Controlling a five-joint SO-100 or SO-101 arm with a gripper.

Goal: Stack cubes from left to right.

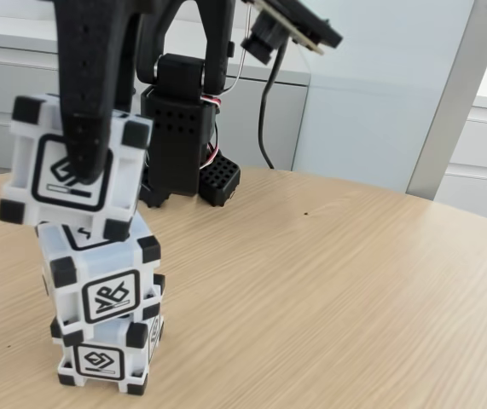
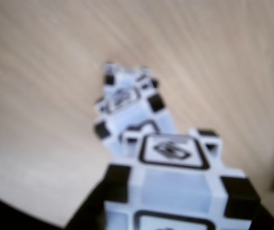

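From my end the black plastic claw (image 1: 81,162) is clamped on a white plastic cube with black corner blocks (image 1: 74,167) at the left of the fixed view, tilted and sitting on top of the middle white cube (image 1: 102,277), though I can't tell if it's fully resting. That one sits a bit crooked on the bottom white cube (image 1: 107,358) on the light wooden table (image 1: 337,290). The wrist view is blurry: held cube (image 2: 175,191) at the bottom, stack (image 2: 127,103) above it in frame.

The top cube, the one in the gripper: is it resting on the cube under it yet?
Cannot tell. In the fixed view the top cube overlaps the middle cube and hangs tilted and offset left, so neither gap nor contact shows. The wrist view is too blurred.
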